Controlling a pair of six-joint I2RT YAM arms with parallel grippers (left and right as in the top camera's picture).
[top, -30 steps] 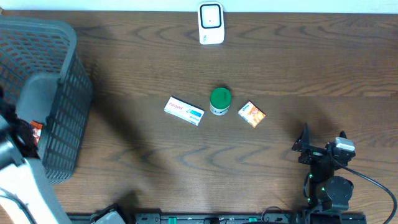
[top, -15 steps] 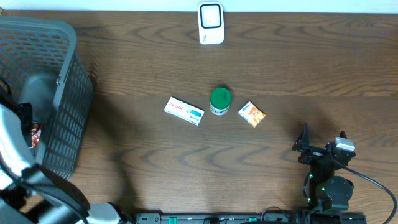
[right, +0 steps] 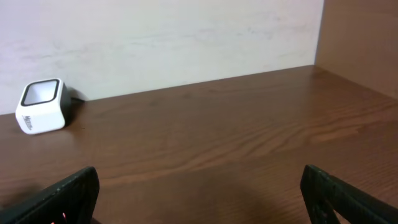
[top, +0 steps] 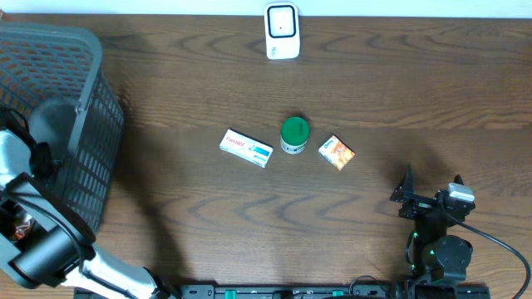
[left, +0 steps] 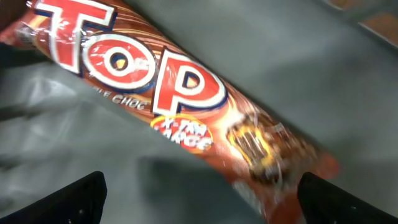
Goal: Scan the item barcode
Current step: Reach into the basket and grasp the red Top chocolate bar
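Left wrist view: a chocolate bar in a red-brown wrapper with large "TOP" lettering lies on the grey floor of a basket. Its long axis runs diagonally from the upper left of the frame to the lower right. The left gripper hangs above it with its two dark fingertips at the lower left and lower right corners, spread wide, holding nothing and touching nothing. The bar sits mostly in the upper half of the frame, ahead of the fingertips and slanted across the line between them, so a grasp probably needs an advance and a slight turn.

Overhead view: the grey basket fills the left edge, with the left arm reaching down into its lower part. The white scanner stands at top centre, well apart from the basket. A white carton, a green-lidded jar and a small orange box lie mid-table. The right gripper, at lower right, is also spread wide and empty, far from the bar.
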